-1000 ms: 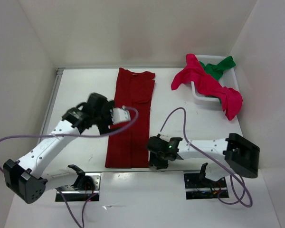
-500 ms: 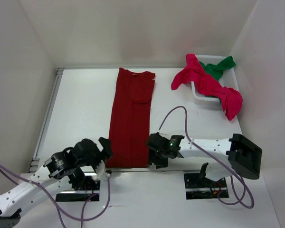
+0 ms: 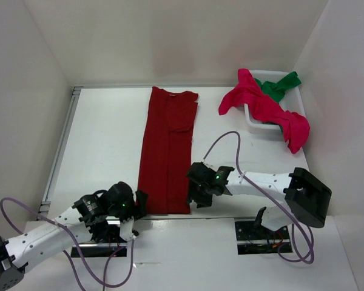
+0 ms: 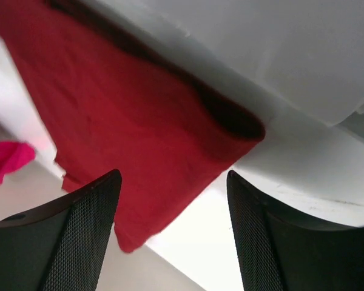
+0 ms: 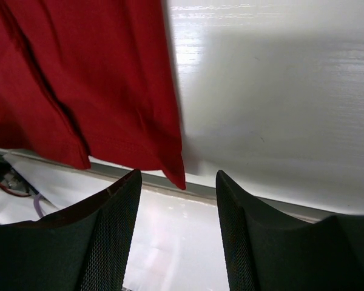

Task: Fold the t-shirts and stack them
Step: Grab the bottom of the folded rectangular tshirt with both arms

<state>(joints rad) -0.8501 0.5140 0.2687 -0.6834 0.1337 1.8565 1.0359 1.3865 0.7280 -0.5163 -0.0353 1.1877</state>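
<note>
**Both claws open at the near hem of the dark red t-shirt**

The dark red t-shirt (image 3: 167, 151) lies flat on the white surface (image 3: 109, 139), folded lengthwise into a long narrow strip. Its collar end points to the far wall and its hem reaches the near edge of the surface, just in front of the arm bases. One short sleeve shows folded in on the right side of the strip, toward the far end.

The left claw (image 3: 141, 203) sits low at the near left corner of the hem. In the left wrist view its two black, mesh-padded fingers (image 4: 85, 230) stand well apart. The shirt's corner shows in the gap beyond them and nothing is pinched.

The right claw (image 3: 194, 197) is at the near right corner of the same hem. Its fingers (image 5: 109, 236) are also spread in the right wrist view. The pointed hem corner lies in line with the gap between them, at the surface's edge, and neither pad visibly presses on the cloth.

At the far right, well apart from the strip, stands the white basket (image 3: 258, 128). The crimson t-shirt (image 3: 264, 106) is draped unfolded over its rim, one end trailing onto the surface to the left and the other hanging over the near right side. The green t-shirt (image 3: 282, 83) is bunched at the far side of the basket, touching the crimson one.
</note>
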